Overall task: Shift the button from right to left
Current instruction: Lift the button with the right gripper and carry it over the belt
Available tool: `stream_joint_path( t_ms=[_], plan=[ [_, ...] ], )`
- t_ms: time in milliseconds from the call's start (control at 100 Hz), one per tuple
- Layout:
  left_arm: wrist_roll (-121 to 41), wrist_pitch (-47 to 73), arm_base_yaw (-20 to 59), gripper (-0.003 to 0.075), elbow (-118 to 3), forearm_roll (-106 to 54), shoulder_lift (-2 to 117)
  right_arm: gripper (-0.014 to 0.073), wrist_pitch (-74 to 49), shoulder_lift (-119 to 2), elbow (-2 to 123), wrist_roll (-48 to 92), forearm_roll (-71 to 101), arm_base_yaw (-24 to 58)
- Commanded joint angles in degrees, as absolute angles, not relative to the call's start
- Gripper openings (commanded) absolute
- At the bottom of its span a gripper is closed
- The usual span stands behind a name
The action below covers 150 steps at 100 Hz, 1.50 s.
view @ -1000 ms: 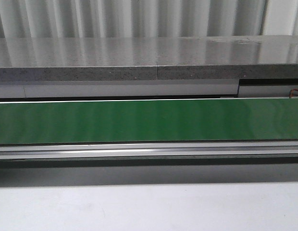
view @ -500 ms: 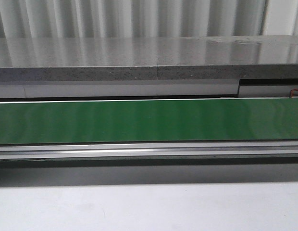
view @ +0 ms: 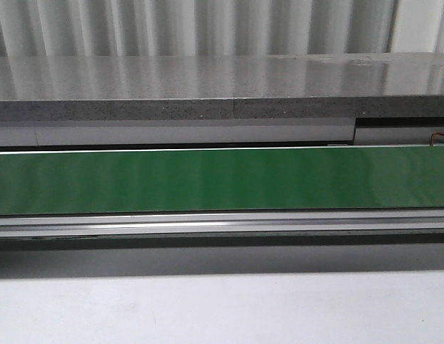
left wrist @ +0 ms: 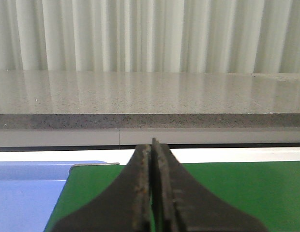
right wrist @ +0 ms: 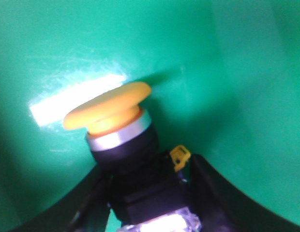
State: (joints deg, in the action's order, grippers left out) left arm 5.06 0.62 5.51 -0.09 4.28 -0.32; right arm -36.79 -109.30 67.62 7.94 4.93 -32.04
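Front view: only the long green belt (view: 222,179) is seen, with the grey table (view: 222,82) behind it at 12 o'clock. Left wrist view: the left tool (left wrist: 153,159) is pressed together, nothing between, over the belt beside a blue tray (left wrist: 29,193). Right wrist view: the button (right wrist: 116,125) is clamped in the right tool (right wrist: 145,193), yellow cap tilted toward 11 o'clock above the green surface.

button (right wrist: 122,145) blurred, rear cut off by edge, fingers (right wrist: 222,193) partly out of frame
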Motion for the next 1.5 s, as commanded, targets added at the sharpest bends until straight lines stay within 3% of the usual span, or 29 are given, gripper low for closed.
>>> stream_joint_path(
  t_ms=[0,300,510,840,1280,1380,1490],
  plan=[
    [5.4,-4.0,5.5,-0.002,1.3,4.3,-2.1,0.0071,-36.0,-105.1,69.3,8.6,7.0,-32.4],
    [5.4,-4.0,5.5,-0.002,1.3,4.3,-2.1,0.0071,-37.6,-95.0,69.2,8.6,11.7,-31.0],
    [5.4,-4.0,5.5,-0.002,1.3,4.3,-2.1,0.0071,-39.7,-89.1,69.2,8.6,11.7,-24.9],
    [5.4,-4.0,5.5,-0.002,1.3,4.3,-2.1,0.0071,-43.2,-88.9,69.0,8.6,11.7,-14.9],
    [5.4,-4.0,5.5,-0.002,1.3,4.3,-2.1,0.0087,-43.9,-92.1,66.7,8.5,12.6,-14.6],
    [5.4,-4.0,5.5,-0.002,1.3,4.3,-2.1,0.0157,-44.2,-92.4,65.9,8.5,13.4,-14.6],
    [5.4,-4.0,5.5,-0.002,1.3,4.3,-2.1,0.0356,-44.7,-92.6,65.7,8.5,13.6,-14.6]
  ],
)
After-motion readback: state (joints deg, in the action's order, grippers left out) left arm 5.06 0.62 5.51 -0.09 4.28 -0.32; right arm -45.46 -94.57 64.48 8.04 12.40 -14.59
